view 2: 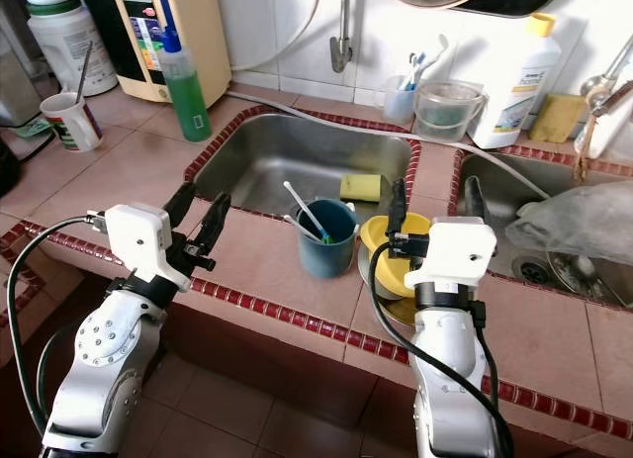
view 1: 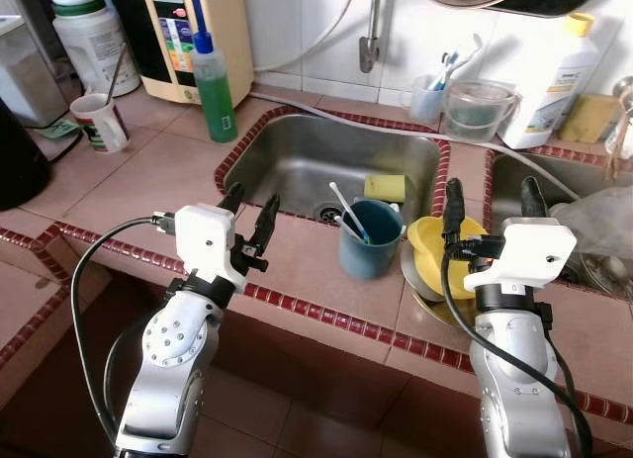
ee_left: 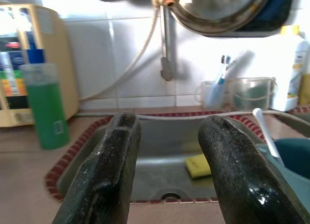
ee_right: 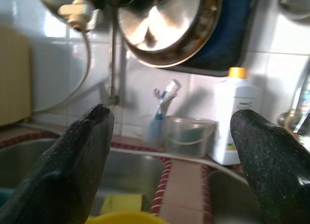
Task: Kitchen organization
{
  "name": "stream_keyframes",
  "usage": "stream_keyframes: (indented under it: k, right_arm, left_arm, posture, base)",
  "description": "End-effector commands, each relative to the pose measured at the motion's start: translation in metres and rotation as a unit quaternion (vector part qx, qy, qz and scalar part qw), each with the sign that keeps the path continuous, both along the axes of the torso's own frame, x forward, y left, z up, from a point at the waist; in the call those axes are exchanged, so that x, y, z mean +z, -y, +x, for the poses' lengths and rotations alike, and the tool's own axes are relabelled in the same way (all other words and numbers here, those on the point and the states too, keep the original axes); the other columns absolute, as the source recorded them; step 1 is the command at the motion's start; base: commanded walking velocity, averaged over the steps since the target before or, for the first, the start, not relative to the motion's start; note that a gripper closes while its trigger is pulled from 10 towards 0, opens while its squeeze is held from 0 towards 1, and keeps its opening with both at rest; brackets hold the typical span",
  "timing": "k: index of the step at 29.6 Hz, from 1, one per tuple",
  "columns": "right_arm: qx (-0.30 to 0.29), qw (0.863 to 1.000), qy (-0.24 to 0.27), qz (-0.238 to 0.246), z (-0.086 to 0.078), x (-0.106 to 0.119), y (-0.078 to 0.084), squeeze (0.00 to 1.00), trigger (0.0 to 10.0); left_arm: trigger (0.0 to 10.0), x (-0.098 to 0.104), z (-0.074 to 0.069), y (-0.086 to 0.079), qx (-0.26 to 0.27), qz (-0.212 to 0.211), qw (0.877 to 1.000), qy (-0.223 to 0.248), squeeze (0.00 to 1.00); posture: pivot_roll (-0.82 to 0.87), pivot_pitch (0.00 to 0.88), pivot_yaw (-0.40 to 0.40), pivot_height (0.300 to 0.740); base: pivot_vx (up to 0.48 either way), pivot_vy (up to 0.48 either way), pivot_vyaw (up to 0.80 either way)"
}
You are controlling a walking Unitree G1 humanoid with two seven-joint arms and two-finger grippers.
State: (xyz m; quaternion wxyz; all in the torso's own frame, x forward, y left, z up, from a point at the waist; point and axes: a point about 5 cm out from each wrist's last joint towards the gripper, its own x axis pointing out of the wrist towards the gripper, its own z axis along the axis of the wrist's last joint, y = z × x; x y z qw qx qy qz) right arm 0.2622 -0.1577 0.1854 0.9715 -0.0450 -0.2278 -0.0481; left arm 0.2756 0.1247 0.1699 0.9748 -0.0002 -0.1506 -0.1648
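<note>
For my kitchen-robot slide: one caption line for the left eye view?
Both open hands, left and right, hover at the sink, near a blue cup and yellow bowl.

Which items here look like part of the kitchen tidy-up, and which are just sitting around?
Likely in play, nearest the open grippers:
- blue plastic cup holding white utensils
- yellow plastic bowl
- left gripper
- right gripper

Just lying about:
- yellow sponge in the steel sink
- green liquid bottle
- white mug with spoon
- white detergent bottle
</note>
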Motion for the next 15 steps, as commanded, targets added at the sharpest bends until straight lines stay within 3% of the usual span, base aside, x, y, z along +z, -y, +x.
stream_keyframes:
  k: [1, 5, 10, 15]
  right_arm:
    - [-0.004, 1.0, 0.011, 0.003, -0.0011, 0.0069, 0.002, 0.0, 10.0]
    - [-0.002, 1.0, 0.007, 0.006, -0.0006, 0.0064, 0.0014, 0.0, 10.0]
    - [0.002, 1.0, 0.004, 0.006, -0.0007, 0.0057, 0.0, 0.0, 10.0]
    - [0.003, 1.0, 0.002, 0.005, -0.0007, 0.0056, 0.0002, 0.0, 10.0]
  left_arm:
    - [10.0, 0.003, 0.0021, 0.0016, -0.007, 0.005, 1.0, 0.006, 0.0]
    - [10.0, 0.0044, 0.0029, -0.0001, -0.005, 0.008, 1.0, 0.01, 0.0]
    - [10.0, 0.0044, 0.003, -0.0023, 0.0, 0.015, 1.0, 0.01, 0.0]
    - [10.0, 0.0035, 0.0032, -0.0029, 0.002, 0.009, 1.0, 0.006, 0.0]
  posture:
    - [-0.18, 0.043, 0.062, 0.74]
    - [-0.17, 0.043, 0.062, 0.74]
    - [-0.17, 0.048, 0.059, 0.74]
    - [-0.17, 0.049, 0.058, 0.74]
  base:
    - [0.0, 0.0, -0.8]
    - [0.0, 0.0, -0.8]
    - [0.0, 0.0, 0.0]
    - [0.0, 0.0, -0.79]
